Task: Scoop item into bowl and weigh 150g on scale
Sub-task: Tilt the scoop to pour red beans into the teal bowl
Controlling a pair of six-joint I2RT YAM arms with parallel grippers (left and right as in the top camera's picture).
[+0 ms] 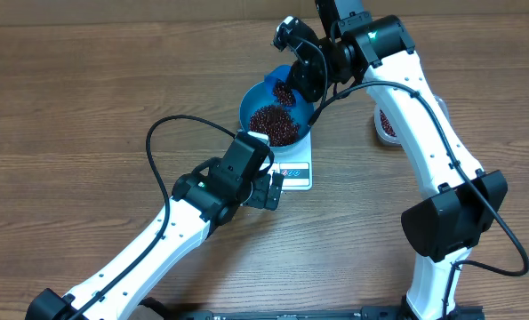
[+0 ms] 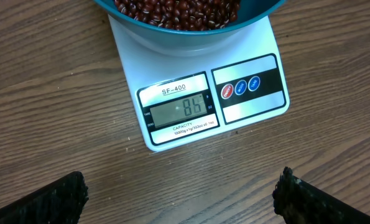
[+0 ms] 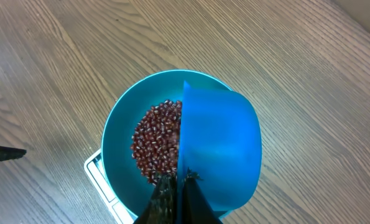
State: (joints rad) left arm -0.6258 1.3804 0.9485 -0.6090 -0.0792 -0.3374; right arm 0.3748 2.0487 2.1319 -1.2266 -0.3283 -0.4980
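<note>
Right tool (image 3: 177,186) clamps one scoop (image 3: 219,149) over one bowl (image 3: 117,127); left tool (image 2: 181,199) gapes.

Overhead: tub (image 1: 386,124) mostly hidden behind right arm (image 1: 428,142), only a sliver shows. Scale (image 1: 297,171) is under the bowl (image 1: 251,100) except its 6 o'clock strip, and its display (image 1: 289,170) is too small to read. Bowl's 1 o'clock rim is covered by scoop (image 1: 284,89) and right gripper (image 1: 301,78). Left wrist: bowl cut off by top edge, near rim only. Fingers (image 2: 51,200) of left gripper (image 2: 183,202) cut by bottom edge. Small print under display partly readable. Right wrist: scoop hides bowl's 3 o'clock half and the beans (image 3: 157,143) there. Scoop handle is buried between fingers (image 3: 166,199) cut off at 6 o'clock. Scale is just a corner at 7 o'clock. Dark tip (image 3: 4,153) at 9 o'clock edge can't be identified.
</note>
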